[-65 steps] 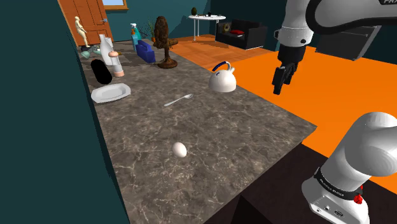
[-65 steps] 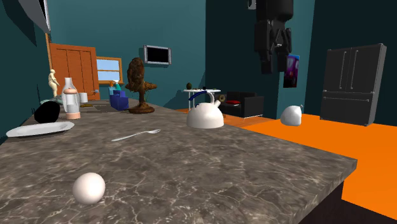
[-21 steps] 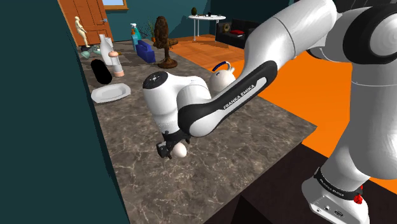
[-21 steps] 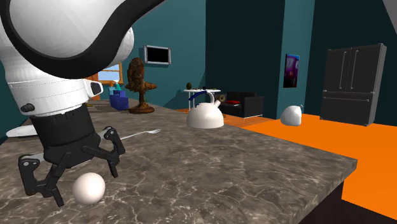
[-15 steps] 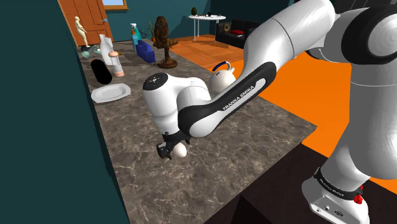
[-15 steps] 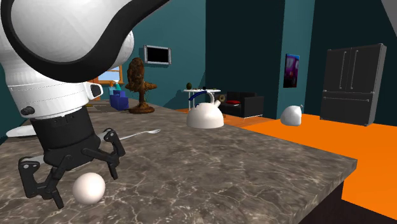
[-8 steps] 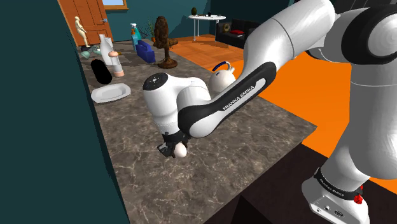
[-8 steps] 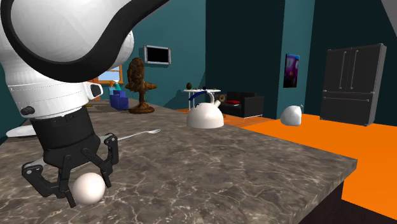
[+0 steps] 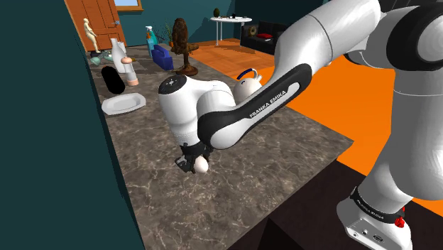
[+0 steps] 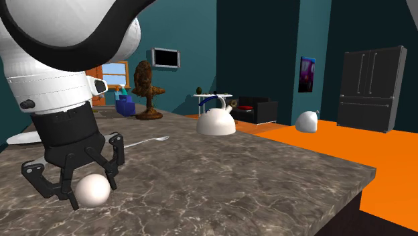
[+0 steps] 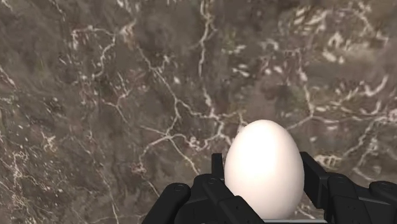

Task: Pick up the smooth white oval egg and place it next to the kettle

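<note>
Wrist view: I see 2 fingers [image 11: 218, 167] clamped on white egg [image 11: 264, 168], low over marble counter [image 11: 127, 95]. Arm folded downward, gripper [image 9: 193, 165] pointing down; kettle [image 10: 216, 122] well apart from egg.

A: where's the egg [image 9: 201, 165]?
B: between gripper [image 9: 195, 166] fingers, near end of countertop [image 9: 284, 142]. kettle [image 9: 248, 87] well apart, farther back. plate [image 9: 123, 104] by the wall, fork [image 10: 144, 141] between plate and kettle.
</note>
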Robot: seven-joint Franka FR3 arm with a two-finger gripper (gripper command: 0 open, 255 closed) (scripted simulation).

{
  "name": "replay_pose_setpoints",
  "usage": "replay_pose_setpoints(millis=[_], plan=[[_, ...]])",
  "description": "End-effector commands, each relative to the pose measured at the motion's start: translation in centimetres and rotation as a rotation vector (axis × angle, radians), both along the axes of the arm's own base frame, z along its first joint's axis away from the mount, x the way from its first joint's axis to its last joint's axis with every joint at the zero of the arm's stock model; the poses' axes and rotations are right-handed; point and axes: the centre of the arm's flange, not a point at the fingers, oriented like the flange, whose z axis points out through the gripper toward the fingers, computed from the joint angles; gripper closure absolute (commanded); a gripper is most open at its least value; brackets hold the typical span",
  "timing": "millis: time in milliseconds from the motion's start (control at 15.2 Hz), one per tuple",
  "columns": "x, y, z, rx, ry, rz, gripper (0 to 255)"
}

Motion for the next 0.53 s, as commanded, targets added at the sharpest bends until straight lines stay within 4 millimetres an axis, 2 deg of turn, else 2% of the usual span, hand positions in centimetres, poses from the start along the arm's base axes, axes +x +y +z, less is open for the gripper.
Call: replay_pose_setpoints(millis=[0, 462], plan=[[0.0, 0.0, 1.0, 0.000, 0.000, 0.000, 255], [0.0, 0.0, 4.7, 0.000, 0.000, 0.000, 255]])
